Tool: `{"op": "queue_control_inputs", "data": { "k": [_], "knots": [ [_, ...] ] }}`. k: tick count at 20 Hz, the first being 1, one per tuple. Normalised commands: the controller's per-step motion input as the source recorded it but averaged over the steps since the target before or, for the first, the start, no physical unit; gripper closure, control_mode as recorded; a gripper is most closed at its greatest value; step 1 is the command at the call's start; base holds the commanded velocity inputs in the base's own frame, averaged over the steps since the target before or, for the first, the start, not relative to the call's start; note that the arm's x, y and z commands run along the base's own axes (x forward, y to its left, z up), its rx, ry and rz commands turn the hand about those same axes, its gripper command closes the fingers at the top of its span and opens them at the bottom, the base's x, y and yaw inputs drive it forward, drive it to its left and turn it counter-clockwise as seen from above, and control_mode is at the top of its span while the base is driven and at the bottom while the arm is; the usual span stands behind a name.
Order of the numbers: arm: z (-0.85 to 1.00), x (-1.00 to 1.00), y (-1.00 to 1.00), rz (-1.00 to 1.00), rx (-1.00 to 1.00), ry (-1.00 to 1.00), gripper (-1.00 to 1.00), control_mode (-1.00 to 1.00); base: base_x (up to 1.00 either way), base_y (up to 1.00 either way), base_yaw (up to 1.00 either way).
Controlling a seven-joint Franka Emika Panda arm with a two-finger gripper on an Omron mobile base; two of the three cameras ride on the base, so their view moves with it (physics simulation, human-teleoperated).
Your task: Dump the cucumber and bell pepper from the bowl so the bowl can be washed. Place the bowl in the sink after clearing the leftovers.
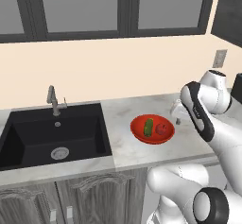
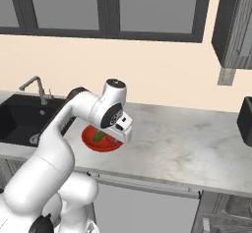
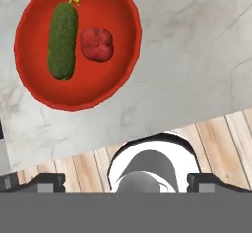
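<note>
- Two finger tips sit wide apart at your hand view's bottom, released and gripping nothing.
- Beyond them, the bowl rests on the bench, holding cucumber beside bell pepper.
- Farther left lies the sink.

A marble counter runs beneath a cream wall with dark-framed glass-front cabinets. Grey wood cabinet doors sit under it. A wall outlet is mounted at right. Wooden floor planks show below the counter edge.
</note>
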Motion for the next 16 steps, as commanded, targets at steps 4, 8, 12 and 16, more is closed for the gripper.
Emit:
{"op": "queue_control_inputs", "data": {
  "k": [4, 8, 12, 16],
  "knots": [
    [-0.65, 0.49, 0.41, -0.12, 0.0, 0.1, -1.0, -1.0, 0.0, 0.0, 0.0],
    [-0.41, 0.31, 0.27, -0.07, 0.0, 0.02, -1.0, -1.0, 0.0, 0.0, 0.0],
    [-0.39, 0.41, 0.15, -0.04, 0.01, 0.03, -1.0, -1.0, 0.0, 0.0, 0.0],
    [-0.54, 0.0, -0.31, -0.06, 0.08, 0.01, -1.0, -1.0, 0.0, 0.0, 0.0]
  ]
}}
